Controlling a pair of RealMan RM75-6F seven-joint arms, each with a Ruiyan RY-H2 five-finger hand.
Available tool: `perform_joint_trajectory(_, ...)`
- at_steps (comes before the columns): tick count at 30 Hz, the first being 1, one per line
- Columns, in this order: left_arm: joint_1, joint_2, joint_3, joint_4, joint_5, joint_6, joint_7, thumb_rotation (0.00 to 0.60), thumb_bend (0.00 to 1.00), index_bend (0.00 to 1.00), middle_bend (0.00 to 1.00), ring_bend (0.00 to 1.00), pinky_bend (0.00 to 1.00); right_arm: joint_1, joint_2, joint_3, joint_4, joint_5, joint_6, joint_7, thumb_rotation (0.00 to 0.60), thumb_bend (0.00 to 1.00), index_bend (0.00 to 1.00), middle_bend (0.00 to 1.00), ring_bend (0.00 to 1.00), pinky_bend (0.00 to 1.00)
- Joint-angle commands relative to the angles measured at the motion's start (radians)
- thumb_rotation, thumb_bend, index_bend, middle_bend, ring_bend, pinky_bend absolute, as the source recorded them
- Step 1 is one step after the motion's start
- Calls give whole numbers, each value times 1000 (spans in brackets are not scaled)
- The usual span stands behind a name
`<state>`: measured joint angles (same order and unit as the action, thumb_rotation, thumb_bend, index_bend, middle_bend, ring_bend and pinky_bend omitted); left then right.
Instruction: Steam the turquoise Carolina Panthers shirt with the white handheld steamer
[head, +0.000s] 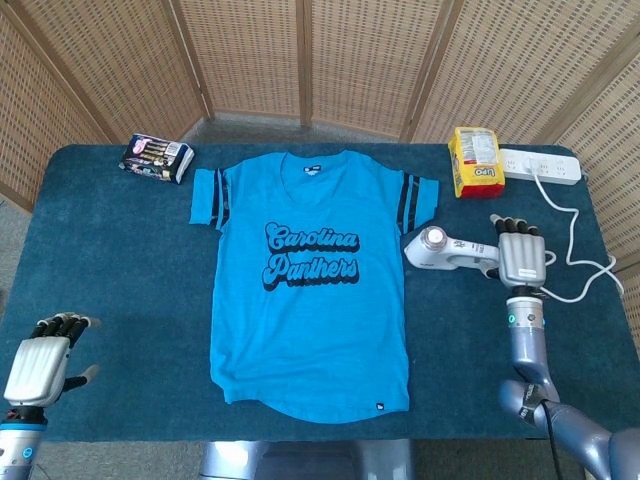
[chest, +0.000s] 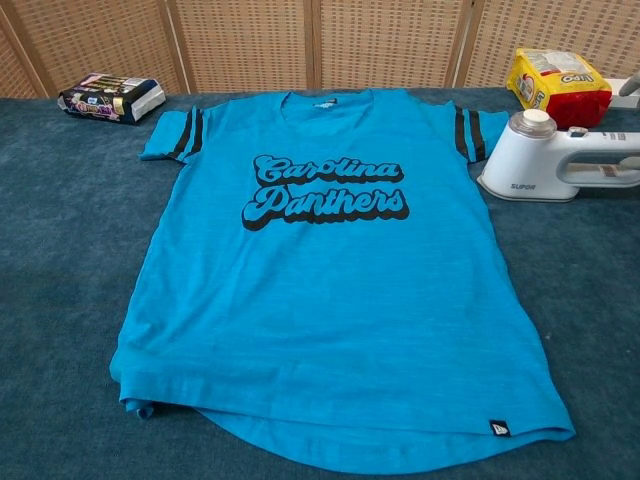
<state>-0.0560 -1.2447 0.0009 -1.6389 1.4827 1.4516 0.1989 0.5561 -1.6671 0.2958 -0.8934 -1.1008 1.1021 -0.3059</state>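
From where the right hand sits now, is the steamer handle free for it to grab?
Probably yes. The right hand sits at the handle end of the white steamer, which lies on the table beside the shirt; nothing lies between them. Only its cord trails nearby.

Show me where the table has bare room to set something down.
Bare cloth lies left of the shirt, between the dark snack pack and left hand. Crowded at right: steamer, right hand, yellow bag, power strip.
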Motion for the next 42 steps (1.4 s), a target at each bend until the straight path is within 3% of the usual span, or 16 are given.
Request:
perform_joint_trajectory(1,2,2,1,4,-2,1,-5,542,168,322,324,222,223,7,-19,-3,14,1,-8,-2,517,241,187,288,248,308)
perform_joint_trajectory(8,5,5,5,11,-2,2,-18,546,168,323,324,222,223,51,-91,1,108,5,-45,-22,514,243,202,302,266,318)
perform_joint_trajectory(25,3,0,5,23,-8,-6,-27,545,168,323,324,221,223,79,-108,21,200,9,-75,-11,513,275,270,344,320,359)
perform_joint_trajectory(42,6,3,4,23,-17,-3,-24,551,168,322,324,222,223,96,-173,-9,343,-41,-95,45,513,361,273,372,357,388)
